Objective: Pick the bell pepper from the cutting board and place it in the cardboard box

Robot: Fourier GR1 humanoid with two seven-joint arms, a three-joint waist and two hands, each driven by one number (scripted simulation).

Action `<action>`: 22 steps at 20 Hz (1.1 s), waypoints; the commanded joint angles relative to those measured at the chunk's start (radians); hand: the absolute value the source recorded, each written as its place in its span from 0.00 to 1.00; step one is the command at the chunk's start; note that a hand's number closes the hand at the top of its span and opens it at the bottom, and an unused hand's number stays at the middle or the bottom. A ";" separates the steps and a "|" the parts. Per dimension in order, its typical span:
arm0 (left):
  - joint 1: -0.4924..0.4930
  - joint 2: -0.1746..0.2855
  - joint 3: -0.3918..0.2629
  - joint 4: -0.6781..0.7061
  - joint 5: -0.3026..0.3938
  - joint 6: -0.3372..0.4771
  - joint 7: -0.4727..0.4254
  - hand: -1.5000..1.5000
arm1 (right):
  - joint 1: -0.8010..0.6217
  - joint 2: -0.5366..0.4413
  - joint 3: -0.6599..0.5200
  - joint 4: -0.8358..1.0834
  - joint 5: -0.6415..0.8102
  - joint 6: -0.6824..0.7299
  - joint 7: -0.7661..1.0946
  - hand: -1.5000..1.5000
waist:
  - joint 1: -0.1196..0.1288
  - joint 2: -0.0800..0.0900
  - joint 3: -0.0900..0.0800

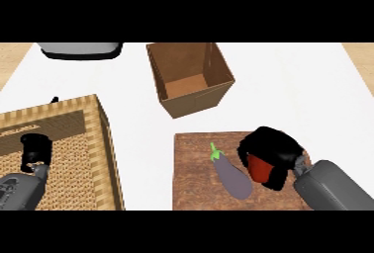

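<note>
Right hand (272,148) is curling round bell pepper (259,168) on cutting board (191,168), just beside eggplant (232,179); left hand (35,148) is resting released over wicker tray (102,148); cardboard box (191,104) is sitting open beyond board.

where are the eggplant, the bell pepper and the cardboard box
eggplant (234,178), head view, middle of its purple body
bell pepper (259,168), head view, the red side that shows
cardboard box (194,105), head view, its outer front wall
</note>
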 commanded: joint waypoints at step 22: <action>0.025 0.096 -0.045 -0.028 -0.086 -0.007 -0.064 0.50 | 0.081 0.174 -0.179 -0.559 0.403 -0.275 1.029 1.00 | -0.015 -0.012 0.000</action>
